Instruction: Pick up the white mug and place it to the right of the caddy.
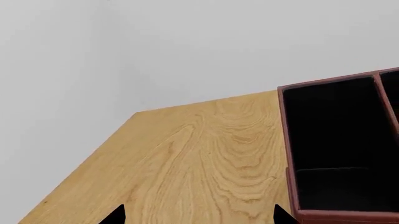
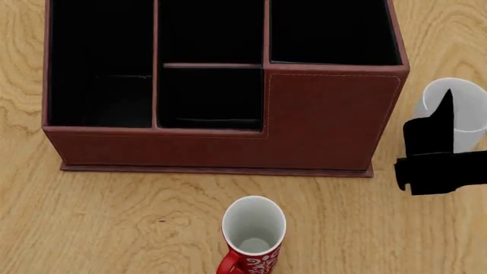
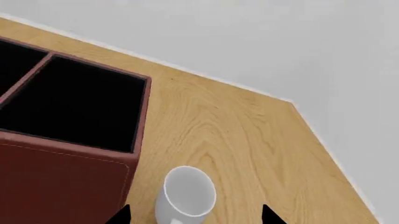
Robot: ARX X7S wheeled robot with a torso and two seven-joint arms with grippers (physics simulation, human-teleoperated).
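We saw the white mug standing upright on the table, just to the right of the caddy and apart from it. Our right gripper hung above the mug with its jaws spread wide and nothing between them. Judging from that, the mug looked already set down, so we thought the sound move was to lift straight up, keeping the jaws clear of the rim. Our left gripper's jaws also stood wide, holding nothing, beside the caddy's other end.
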